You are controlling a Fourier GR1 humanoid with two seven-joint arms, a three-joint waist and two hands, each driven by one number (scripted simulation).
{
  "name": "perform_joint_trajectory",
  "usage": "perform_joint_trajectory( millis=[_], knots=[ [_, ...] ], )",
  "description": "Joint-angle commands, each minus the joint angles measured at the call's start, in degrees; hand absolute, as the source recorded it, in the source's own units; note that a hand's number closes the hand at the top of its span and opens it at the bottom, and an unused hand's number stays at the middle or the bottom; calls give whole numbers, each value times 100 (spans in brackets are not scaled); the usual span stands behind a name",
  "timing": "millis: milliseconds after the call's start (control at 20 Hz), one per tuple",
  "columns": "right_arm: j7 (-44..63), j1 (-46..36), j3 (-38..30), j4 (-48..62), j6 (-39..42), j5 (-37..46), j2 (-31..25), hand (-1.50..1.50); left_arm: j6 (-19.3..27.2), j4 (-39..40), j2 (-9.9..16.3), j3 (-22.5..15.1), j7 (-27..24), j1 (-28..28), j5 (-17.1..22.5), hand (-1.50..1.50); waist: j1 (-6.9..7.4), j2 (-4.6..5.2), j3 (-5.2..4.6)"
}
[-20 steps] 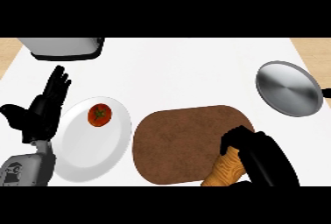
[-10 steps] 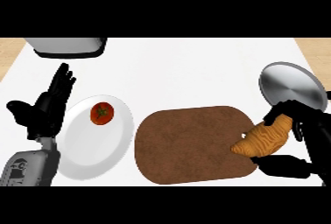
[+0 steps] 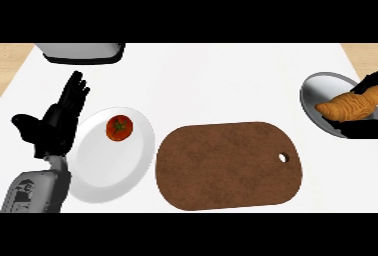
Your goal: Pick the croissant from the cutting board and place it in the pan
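Gripping croissant over pan, right robot hand, fingers curled

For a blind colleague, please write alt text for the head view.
The right hand holds the croissant over the pan at the right edge. The cutting board lies bare; a tomato sits on a white plate beside the open left hand.

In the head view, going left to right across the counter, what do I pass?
Left hand resting open, fingers up → white plate → tomato on it → cutting board → pan → croissant over the pan, held by the right hand.
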Motion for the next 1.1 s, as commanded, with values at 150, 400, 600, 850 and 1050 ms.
perform_joint_trajectory(
  millis=[150,400,600,850,1050],
  knots=[
    [-1449,-1018,-484,2780,-956,663,-870,150,-46,98,75,68,104,-322,35,0,139,57,11],
    [-2048,-1754,-593,4669,-1947,1081,-998,150,-197,253,-26,13,-255,-90,92,0,243,94,13],
    [-2671,-2122,-838,5777,-2180,968,-1220,150,-90,238,-92,-66,-137,-350,3,0,332,148,30],
    [-2899,-2599,-1133,6572,-1844,581,-1113,150,-44,348,-210,-166,-201,-398,-69,0,357,188,38],
    [-2821,-2560,-961,7275,-922,696,-1128,-150,-27,379,-232,-165,-252,-373,-81,0,376,198,35]
  ],
)
